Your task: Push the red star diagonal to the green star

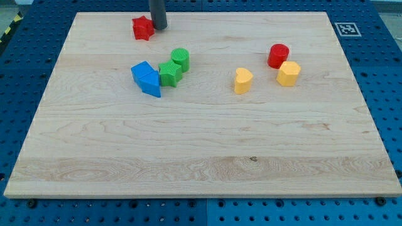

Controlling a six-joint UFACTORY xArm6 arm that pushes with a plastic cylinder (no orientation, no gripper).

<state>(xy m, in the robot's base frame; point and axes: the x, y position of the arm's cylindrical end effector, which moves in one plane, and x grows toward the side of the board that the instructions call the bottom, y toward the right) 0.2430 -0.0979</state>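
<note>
The red star (pixel 142 28) lies near the view's top left on the wooden board (pixel 201 157). My tip (pixel 159 27) stands just to its right, touching or almost touching it. The green star (pixel 169 73) lies lower down, left of centre, with a green cylinder (pixel 180 59) touching its upper right and a blue block (pixel 146 78) touching its left. The red star is well above the green star and a little to its left.
A red cylinder (pixel 278 56) and a yellow hexagon-like block (pixel 288 73) sit together at the right. A yellow heart-like block (pixel 243 80) lies right of centre. The board's top edge runs close above the red star.
</note>
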